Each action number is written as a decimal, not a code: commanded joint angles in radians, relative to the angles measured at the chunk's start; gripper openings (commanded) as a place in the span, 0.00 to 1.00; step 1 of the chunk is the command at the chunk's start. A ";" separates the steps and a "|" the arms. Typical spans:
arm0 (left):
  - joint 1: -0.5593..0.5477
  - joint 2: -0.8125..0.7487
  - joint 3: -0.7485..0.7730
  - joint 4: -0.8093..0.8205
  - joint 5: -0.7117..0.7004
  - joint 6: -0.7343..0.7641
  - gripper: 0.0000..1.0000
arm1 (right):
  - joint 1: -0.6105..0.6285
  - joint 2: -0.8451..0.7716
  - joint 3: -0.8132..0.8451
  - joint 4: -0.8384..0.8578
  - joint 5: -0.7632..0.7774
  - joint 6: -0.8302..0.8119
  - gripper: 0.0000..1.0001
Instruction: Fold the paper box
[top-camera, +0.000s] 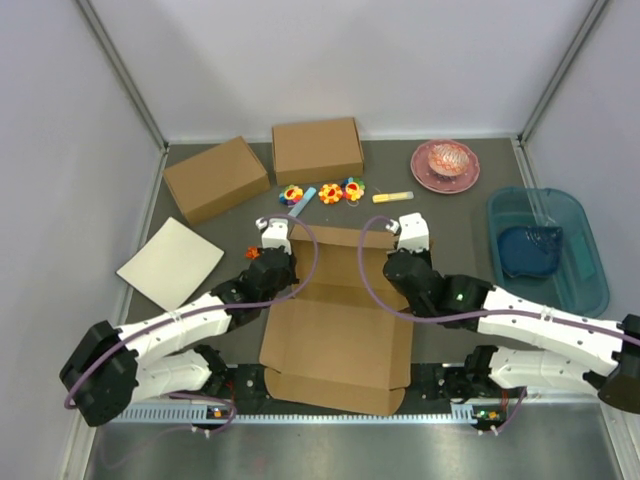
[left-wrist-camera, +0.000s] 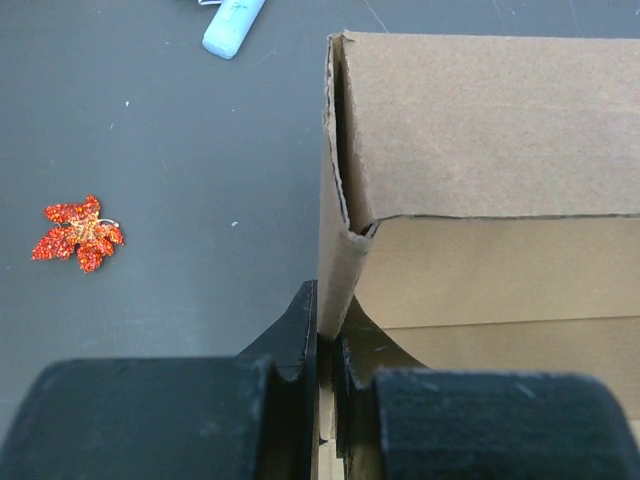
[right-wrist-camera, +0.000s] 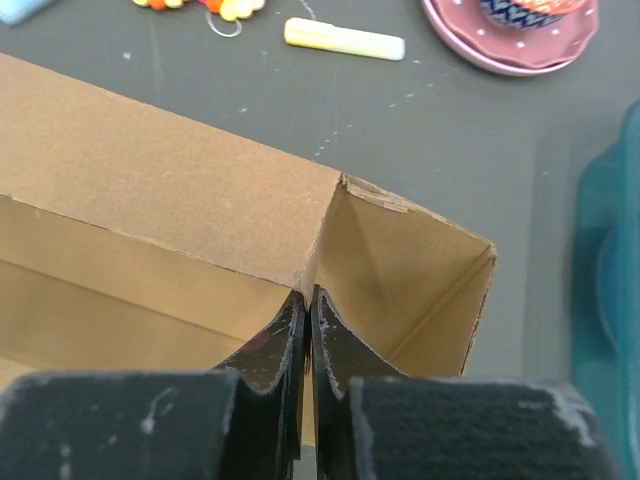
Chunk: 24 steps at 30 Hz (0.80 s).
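The paper box (top-camera: 338, 345) is a brown die-cut sheet lying in the middle of the table, its near flap flat toward the arm bases and its far wall and side flaps raised. My left gripper (top-camera: 288, 236) is at the far left corner. In the left wrist view it (left-wrist-camera: 328, 322) is shut on the upright left side flap (left-wrist-camera: 340, 250). My right gripper (top-camera: 396, 236) is at the far right corner. In the right wrist view it (right-wrist-camera: 307, 305) is shut on the cardboard edge where the far wall (right-wrist-camera: 170, 190) meets the right side flap (right-wrist-camera: 410, 270).
Two formed brown boxes (top-camera: 215, 178) (top-camera: 317, 150) stand at the back. An off-white board (top-camera: 170, 263) lies at the left. A pink plate (top-camera: 445, 165) and a teal tray (top-camera: 545, 248) are at the right. Chalk sticks (top-camera: 393, 197) and flower toys (top-camera: 330, 192) lie beyond the box, and a red leaf (left-wrist-camera: 78, 232) lies to the left of it.
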 joint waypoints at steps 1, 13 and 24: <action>0.001 -0.001 -0.021 -0.048 -0.023 -0.015 0.00 | -0.009 -0.074 0.044 0.014 -0.106 0.121 0.00; 0.001 -0.006 -0.007 -0.085 -0.100 -0.046 0.00 | -0.008 -0.280 0.085 -0.208 -0.013 0.090 0.67; 0.001 -0.021 -0.004 -0.139 -0.106 -0.072 0.00 | -0.008 -0.203 -0.019 -0.251 0.003 0.207 0.67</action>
